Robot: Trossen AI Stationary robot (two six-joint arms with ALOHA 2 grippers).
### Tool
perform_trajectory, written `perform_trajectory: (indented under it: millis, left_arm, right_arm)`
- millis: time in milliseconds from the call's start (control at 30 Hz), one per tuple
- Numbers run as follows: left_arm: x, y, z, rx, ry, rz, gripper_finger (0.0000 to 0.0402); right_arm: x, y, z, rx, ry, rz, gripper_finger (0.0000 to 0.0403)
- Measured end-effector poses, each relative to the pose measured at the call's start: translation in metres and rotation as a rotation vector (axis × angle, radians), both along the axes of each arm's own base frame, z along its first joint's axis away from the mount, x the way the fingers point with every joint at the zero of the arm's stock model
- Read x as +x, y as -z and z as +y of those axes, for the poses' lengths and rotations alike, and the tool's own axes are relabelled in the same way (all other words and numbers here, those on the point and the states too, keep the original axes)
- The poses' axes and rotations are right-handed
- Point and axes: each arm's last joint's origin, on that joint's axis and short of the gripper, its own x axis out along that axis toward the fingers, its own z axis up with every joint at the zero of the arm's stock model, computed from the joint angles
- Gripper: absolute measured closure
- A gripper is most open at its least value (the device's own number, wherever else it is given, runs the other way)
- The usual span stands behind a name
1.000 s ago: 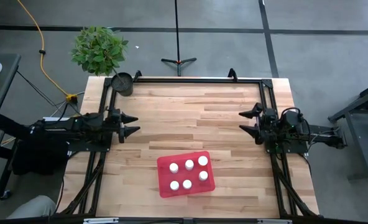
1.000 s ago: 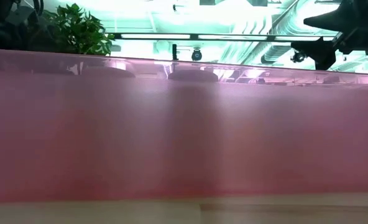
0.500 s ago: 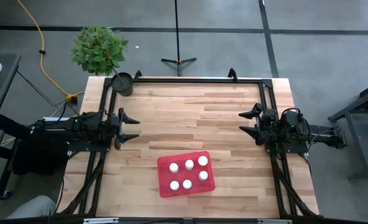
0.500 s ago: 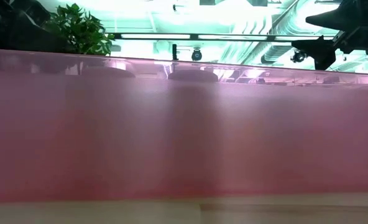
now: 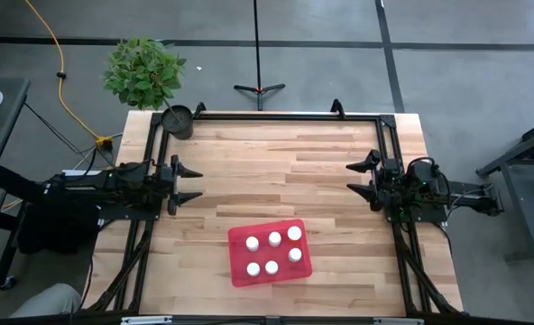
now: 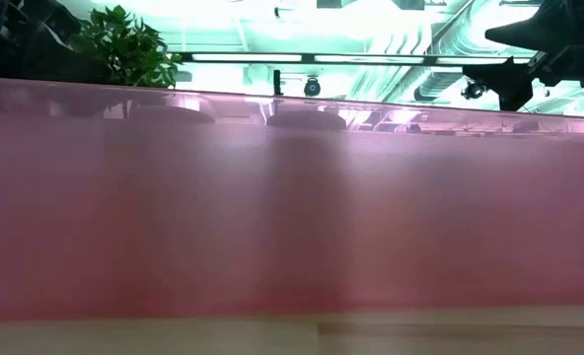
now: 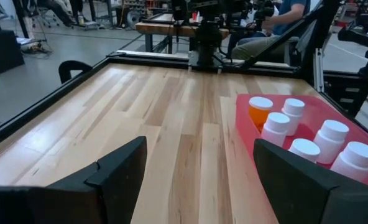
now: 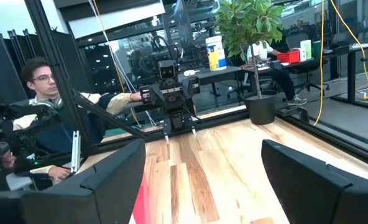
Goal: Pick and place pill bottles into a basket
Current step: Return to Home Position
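Observation:
The red tray (image 5: 240, 271) lies on the wooden table near its front edge, a little right of the middle. Six pill bottles (image 5: 272, 252) with white caps stand upright in it, in two rows. The left wrist view shows them too, one with an orange body (image 7: 259, 114). The tray's wall (image 6: 292, 197) fills the low view. My left gripper (image 5: 195, 184) hovers open at the table's left side, far from the tray. My right gripper (image 5: 354, 178) hovers open at the table's right side. Both are empty.
A dark round pot (image 5: 178, 120) stands at the table's far left corner, with a plant (image 5: 143, 70) growing in it. A black frame rail (image 5: 276, 116) runs round the table. People sit beyond the table's sides (image 8: 38, 93).
In the high view my left gripper has turned a little since a second ago. The tray, the bottles and my right arm have stayed where they were.

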Motion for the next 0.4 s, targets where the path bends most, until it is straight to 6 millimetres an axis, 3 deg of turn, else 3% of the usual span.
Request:
perform_trajectory:
  millis: [400]
  left_arm:
    - [0.0,-0.0001,0.0,0.0,-0.001,0.0,0.0073]
  right_arm:
    - [0.0002,0.0022,0.0,0.001,0.0,0.023,0.0091]
